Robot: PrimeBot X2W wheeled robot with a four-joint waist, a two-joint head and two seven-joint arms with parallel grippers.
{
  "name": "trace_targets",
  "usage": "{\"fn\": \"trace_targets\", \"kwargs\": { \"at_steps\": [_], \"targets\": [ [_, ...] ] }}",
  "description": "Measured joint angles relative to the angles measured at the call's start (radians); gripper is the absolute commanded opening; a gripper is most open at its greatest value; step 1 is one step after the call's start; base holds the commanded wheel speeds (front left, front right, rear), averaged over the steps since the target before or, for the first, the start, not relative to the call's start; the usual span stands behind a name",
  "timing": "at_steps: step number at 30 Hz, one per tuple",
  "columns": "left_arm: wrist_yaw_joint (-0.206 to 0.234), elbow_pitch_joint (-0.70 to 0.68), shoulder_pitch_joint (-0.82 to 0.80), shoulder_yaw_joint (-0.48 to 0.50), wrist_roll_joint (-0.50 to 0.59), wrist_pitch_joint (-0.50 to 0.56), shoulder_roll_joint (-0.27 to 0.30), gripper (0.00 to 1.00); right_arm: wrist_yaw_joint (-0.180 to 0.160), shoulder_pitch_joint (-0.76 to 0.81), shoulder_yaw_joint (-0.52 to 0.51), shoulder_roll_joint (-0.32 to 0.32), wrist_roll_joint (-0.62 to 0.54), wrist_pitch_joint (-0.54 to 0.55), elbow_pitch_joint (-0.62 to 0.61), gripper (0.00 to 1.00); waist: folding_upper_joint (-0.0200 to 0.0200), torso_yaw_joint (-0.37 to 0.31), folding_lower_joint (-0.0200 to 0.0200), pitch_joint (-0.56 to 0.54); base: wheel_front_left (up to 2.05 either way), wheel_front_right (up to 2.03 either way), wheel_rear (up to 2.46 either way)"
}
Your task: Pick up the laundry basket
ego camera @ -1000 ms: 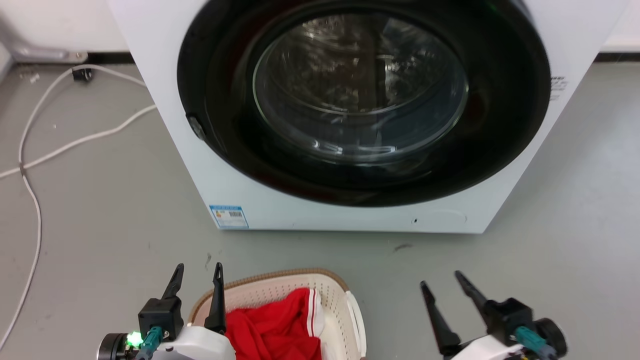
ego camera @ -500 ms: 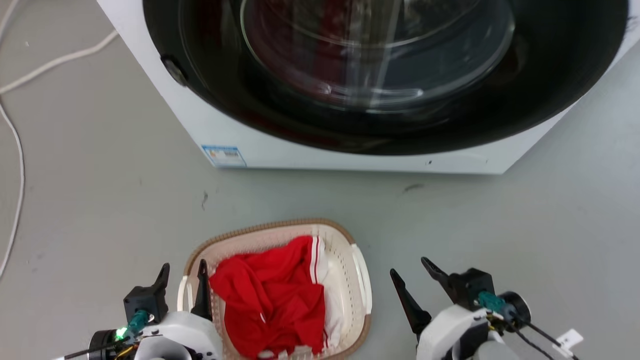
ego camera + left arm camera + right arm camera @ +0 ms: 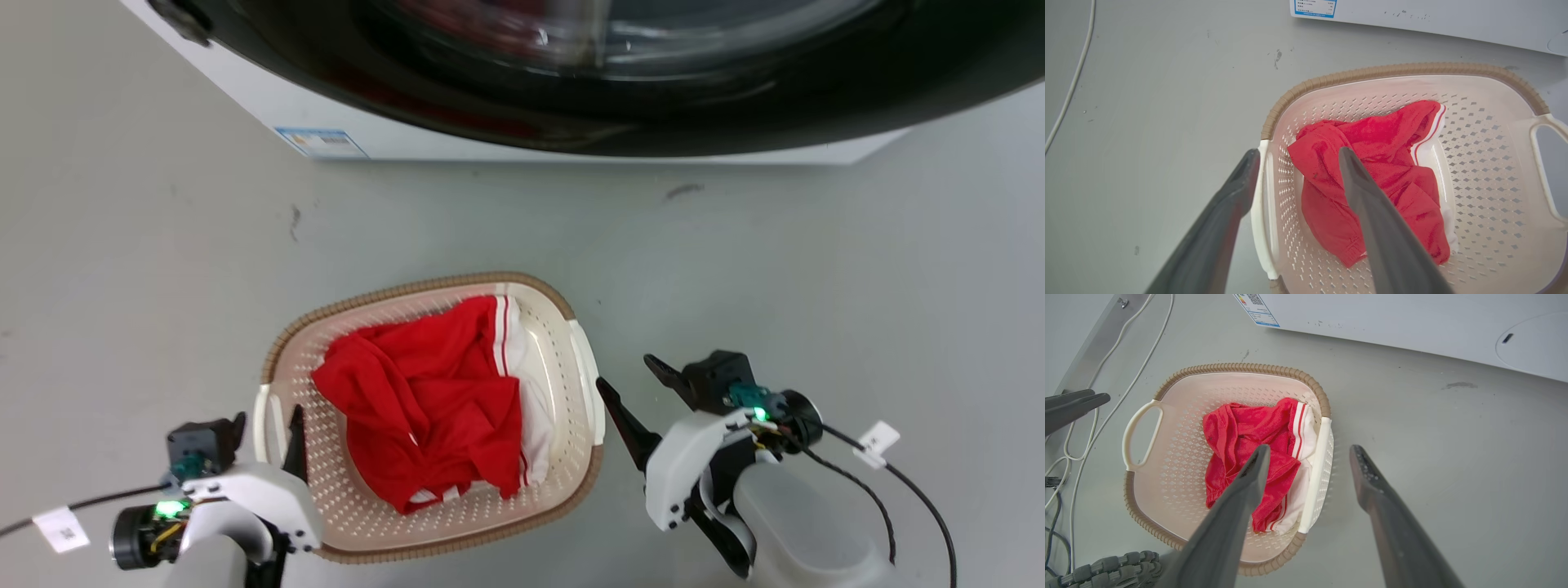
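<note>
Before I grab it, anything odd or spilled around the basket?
Nothing stands out. The laundry basket sits level on the floor, looks intact, the red garment fully inside it. The floor has just a few dark scuff marks near the washing machine.

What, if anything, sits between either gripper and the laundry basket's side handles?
Nothing visible does. In its wrist view the open left gripper frames the left handle of the laundry basket; the open right gripper frames the right handle. The red garment lies inside, clear of both handles.
</note>
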Motion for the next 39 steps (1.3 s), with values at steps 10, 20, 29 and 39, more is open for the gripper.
{"fn": "trace_targets", "kwargs": {
  "at_steps": [10,20,29,39],
  "targets": [
    [-0.017,0.193,-0.135,0.003,-0.041,0.023,0.102,1.0,0.0,-0.132,0.198,0.0,0.2,0.033,0.071,1.0,0.0,-0.05,0.0,0.105,0.0,0.0,0.0],
    [-0.024,0.281,-0.211,-0.016,-0.078,0.045,0.158,1.0,0.0,-0.238,0.332,0.0,0.33,0.046,0.11,1.0,0.0,-0.075,0.0,0.178,0.0,0.0,0.0],
    [-0.025,0.317,-0.27,-0.061,-0.111,0.058,0.161,1.0,0.0,-0.313,0.444,0.0,0.421,0.058,0.113,1.0,0.0,-0.073,-0.0001,0.245,0.0,0.0,0.0],
    [-0.026,0.345,-0.33,-0.107,-0.136,0.057,0.146,1.0,0.0,-0.373,0.524,0.0,0.481,0.055,0.149,1.0,0.0,-0.038,-0.0001,0.302,0.0,0.0,0.0]
  ]
}}
